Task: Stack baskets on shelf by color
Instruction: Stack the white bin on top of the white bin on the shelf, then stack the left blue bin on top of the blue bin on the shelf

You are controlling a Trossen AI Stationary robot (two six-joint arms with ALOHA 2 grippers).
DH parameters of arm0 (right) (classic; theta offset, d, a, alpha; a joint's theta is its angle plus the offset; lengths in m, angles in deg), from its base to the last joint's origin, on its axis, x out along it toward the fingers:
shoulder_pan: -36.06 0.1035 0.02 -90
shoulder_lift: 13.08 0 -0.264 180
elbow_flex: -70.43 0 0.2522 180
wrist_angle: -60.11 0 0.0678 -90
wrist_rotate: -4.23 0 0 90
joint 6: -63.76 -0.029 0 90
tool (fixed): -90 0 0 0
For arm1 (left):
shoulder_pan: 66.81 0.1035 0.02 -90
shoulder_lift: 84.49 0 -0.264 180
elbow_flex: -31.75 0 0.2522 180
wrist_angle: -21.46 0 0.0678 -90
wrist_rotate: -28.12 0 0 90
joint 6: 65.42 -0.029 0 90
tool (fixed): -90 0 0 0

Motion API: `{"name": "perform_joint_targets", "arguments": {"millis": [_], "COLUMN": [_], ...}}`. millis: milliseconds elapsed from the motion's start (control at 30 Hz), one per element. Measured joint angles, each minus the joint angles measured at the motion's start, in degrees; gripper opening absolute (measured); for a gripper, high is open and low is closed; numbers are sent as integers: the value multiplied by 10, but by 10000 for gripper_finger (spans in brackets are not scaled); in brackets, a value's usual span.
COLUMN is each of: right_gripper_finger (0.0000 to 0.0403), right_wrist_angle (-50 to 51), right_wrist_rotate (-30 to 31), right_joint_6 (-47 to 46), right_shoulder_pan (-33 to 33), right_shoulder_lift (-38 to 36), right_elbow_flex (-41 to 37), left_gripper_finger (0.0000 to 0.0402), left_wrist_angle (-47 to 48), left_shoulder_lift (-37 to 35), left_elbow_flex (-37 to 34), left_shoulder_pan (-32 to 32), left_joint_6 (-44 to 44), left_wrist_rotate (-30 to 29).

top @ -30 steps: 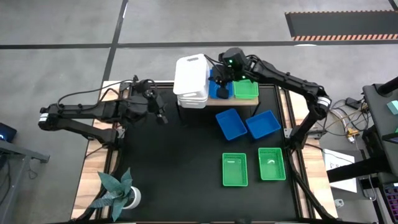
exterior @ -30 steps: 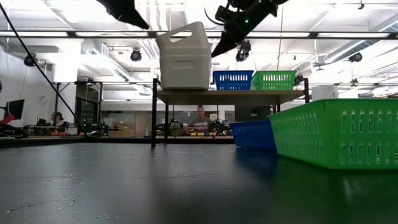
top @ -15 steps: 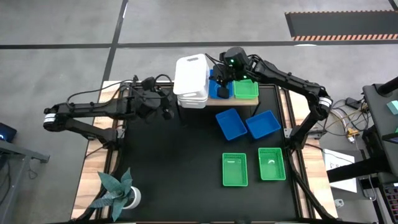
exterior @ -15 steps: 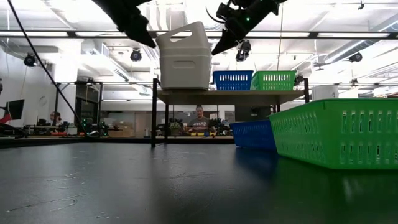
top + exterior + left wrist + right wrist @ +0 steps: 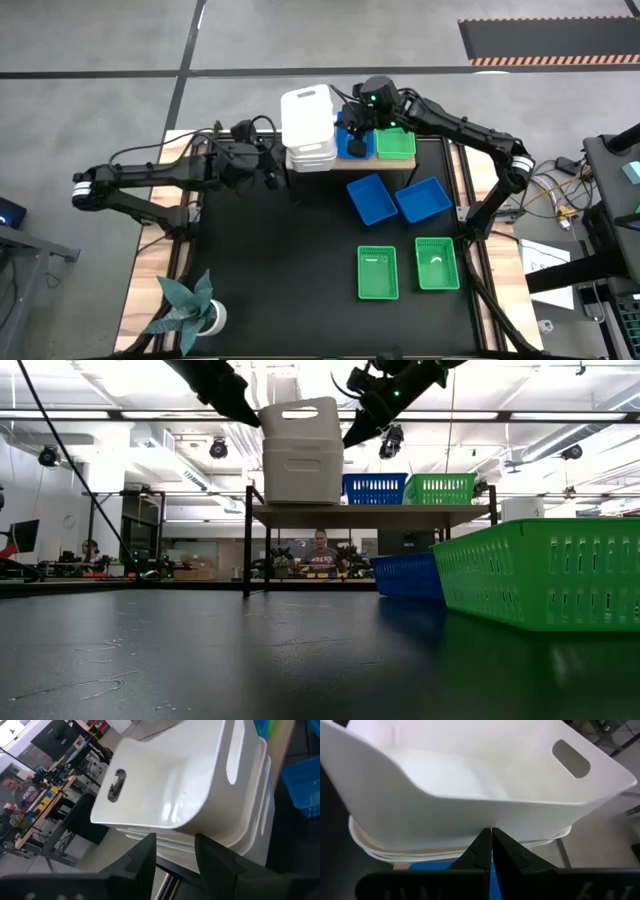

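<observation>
A stack of white baskets [image 5: 308, 132] stands on the left end of the shelf [image 5: 370, 512], beside a blue basket [image 5: 352, 146] and a green basket [image 5: 396, 144]. My left gripper [image 5: 272, 176] is open at the stack's left side, high above the table. My right gripper [image 5: 352, 122] is shut at the stack's right side, over the blue basket. The top white basket [image 5: 302, 448] is not fully nested in the ones below it. My left gripper has its open fingertips [image 5: 150, 840] against the lower rims [image 5: 175, 831] on the white stack's left side, slanting down from the table's left. My right gripper has its shut tips [image 5: 491, 832] at the top white basket's right wall [image 5: 485, 815], slanting down from the right; whether they touch I cannot tell.
On the table lie two blue baskets [image 5: 371, 198] [image 5: 423, 199] and two green baskets [image 5: 378, 272] [image 5: 437, 263], right of centre. A potted plant [image 5: 190, 308] stands at the near left corner. People sit in the room behind the shelf.
My left gripper has moved toward the table's right, up to the white stack. The top white basket, tilted before, has slid a little to the right and now stands straighter on the stack.
</observation>
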Motion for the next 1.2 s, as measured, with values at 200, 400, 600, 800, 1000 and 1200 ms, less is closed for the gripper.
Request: {"name": "perform_joint_targets", "arguments": {"millis": [200,400,600,800,1000,1200], "right_gripper_finger": [8,8,8,8,8,8], "right_wrist_angle": [3,29,40,104,183,191], "right_wrist_rotate": [-2,3,7,6,5,5], "right_joint_6": [-10,-13,-13,-23,-42,-79], "right_shoulder_pan": [0,1,3,23,80,158], "right_shoulder_lift": [0,-1,-28,-86,-149,-216], "right_elbow_flex": [-2,1,4,1,-24,-86], "left_gripper_finger": [120,120,120,120,120,120], "left_wrist_angle": [0,2,2,1,1,-4], "left_shoulder_lift": [-9,-9,-14,-24,-19,23], "left_elbow_flex": [-2,-5,-2,1,-15,-22], "left_shoulder_pan": [0,0,-16,-67,-138,-168], "left_joint_6": [1,5,9,10,33,89], "left_wrist_rotate": [3,3,2,2,41,79]}}
